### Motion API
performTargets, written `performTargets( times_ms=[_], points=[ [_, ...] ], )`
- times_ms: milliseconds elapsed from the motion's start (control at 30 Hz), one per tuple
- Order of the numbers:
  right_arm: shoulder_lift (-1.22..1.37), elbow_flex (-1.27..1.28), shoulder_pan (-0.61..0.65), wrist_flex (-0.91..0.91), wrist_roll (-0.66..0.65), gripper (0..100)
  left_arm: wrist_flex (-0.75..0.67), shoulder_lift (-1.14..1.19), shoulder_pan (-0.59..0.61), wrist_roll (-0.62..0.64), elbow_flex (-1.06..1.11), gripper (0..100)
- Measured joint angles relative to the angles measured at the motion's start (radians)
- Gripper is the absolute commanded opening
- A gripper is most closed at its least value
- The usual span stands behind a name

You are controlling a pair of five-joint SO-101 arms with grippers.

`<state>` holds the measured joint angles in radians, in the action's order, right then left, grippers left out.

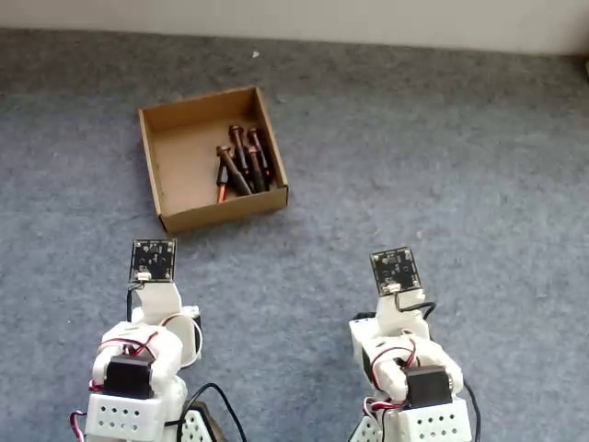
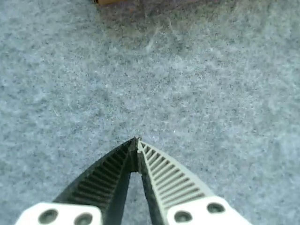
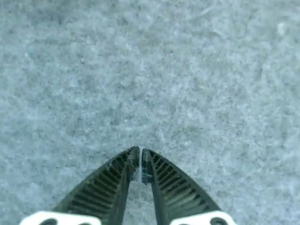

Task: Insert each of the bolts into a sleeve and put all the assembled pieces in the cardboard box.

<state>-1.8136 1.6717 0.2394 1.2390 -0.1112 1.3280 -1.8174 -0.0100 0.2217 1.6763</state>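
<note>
Left pincer: tips pressed together, nothing between them, above grey tabletop.
Right pincer: tips together, holding nothing.
Cardboard box: open-topped, upper left of centre in the high view, apart from both arms.
Assembled pieces: several dark bolts in sleeves, heaped in the box's right half, near its front right corner.

— What is the mat made of?
— Grey cloth, fuzzy and matt.
— And at ten o'clock?
— The cardboard box, plain matt brown board. The assembled pieces inside look like dark metal, some coppery, faintly glossy.
</note>
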Motion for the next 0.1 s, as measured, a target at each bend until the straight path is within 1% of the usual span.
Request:
performTargets(
  times_ms=[100],
  points=[
    [0.000, 0.000, 0.000, 0.000, 0.000, 0.6, 0.000, 0.000, 0.000, 0.000, 0.000, 1]
  ],
)
